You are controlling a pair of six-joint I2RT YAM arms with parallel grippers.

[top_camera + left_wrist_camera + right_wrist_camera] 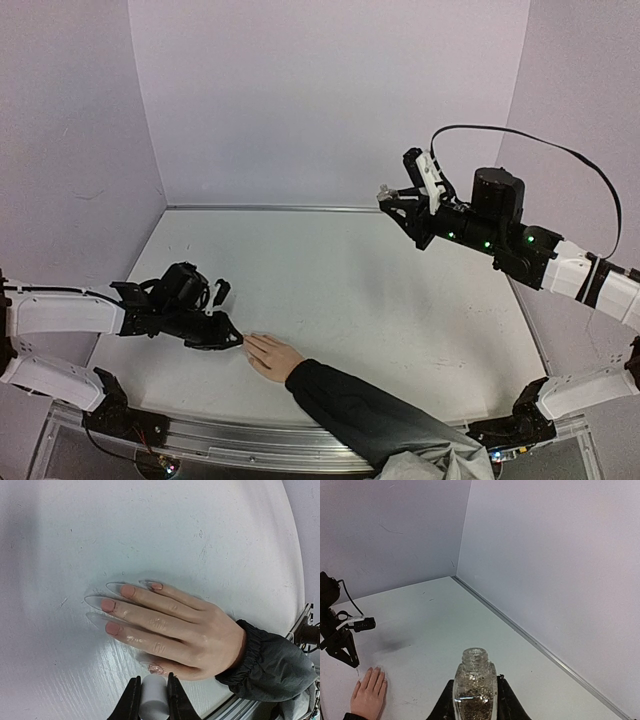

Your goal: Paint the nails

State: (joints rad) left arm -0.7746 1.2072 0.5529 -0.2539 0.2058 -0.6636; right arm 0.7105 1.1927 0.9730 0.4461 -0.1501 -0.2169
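White tabletop bears flat light-skinned hand, nails offered; left gripper pinches white cylindrical cap; right gripper clamps clear glass bottle upright.

The nails — long, pointed, clear-tipped over pink — lie flat, slightly spread.

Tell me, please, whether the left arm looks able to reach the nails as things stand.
Probably yes. The left end effector, shut on a white cylinder, sits beside the hand, which lies flat, nails up, nothing between them. The right end effector holds a glass bottle far off.
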